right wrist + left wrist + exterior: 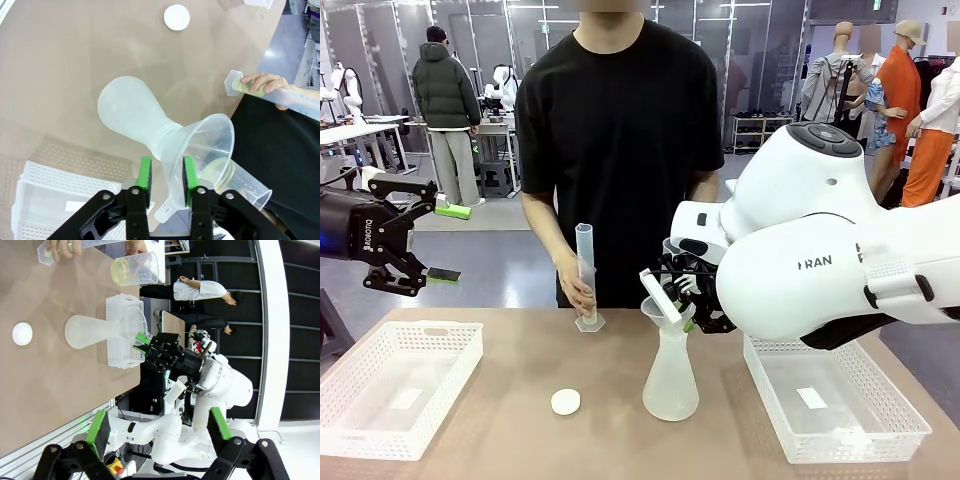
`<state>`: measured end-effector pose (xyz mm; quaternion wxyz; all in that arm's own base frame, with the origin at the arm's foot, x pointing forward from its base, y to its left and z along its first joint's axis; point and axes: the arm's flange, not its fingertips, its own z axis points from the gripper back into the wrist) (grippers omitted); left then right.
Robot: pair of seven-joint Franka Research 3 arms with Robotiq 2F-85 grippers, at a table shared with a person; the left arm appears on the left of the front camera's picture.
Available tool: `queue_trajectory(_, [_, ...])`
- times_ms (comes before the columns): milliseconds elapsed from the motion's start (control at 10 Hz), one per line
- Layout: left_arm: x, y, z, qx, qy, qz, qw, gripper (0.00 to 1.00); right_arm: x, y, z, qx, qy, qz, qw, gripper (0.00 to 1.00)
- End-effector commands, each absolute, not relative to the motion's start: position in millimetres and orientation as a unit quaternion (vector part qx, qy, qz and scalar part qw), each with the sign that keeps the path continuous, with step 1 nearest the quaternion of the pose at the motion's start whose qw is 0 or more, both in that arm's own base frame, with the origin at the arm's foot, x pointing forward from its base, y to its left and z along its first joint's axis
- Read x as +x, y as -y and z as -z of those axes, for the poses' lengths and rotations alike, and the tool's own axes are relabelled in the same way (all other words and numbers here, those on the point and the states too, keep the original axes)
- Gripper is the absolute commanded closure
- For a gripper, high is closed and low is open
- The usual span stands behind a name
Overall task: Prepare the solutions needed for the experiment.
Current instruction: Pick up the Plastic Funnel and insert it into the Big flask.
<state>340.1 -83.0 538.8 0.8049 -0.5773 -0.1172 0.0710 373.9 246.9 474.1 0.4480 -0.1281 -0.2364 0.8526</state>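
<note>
You see translucent plastic conical flask (670, 385) mid-bench (520, 440), clear plastic funnel (660, 312) in its neck. Small white round cap (565, 401) front-left of flask. White perforated plastic basket (400, 385) far left, second basket (840, 410) right. Clear graduated cylinder (586, 270) upright behind flask, in person's hand (575, 290). Clear plastic beaker (137, 269) behind funnel, pale yellow-green solution (120, 271) inside.

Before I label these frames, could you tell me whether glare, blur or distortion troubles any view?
Front view: even light, sharp, faint shadows. Left wrist view: rolled sideways, bright table against a dark background. Right wrist view: pale sheen on the table; funnel and right gripper sharp.
</note>
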Motion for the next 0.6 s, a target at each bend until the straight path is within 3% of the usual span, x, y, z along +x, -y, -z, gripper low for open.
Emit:
queue_trajectory(0, [339.5,86.6,-539.8,-0.589,0.114,-0.075,0.797,0.0,374.2,-247.4,-474.7,-0.129,0.237,-0.853,0.447,0.54])
queue_trajectory(500, [339.5,86.6,-539.8,-0.589,0.114,-0.075,0.797,0.0,374.2,-247.4,-474.7,-0.129,0.237,-0.853,0.447,0.54])
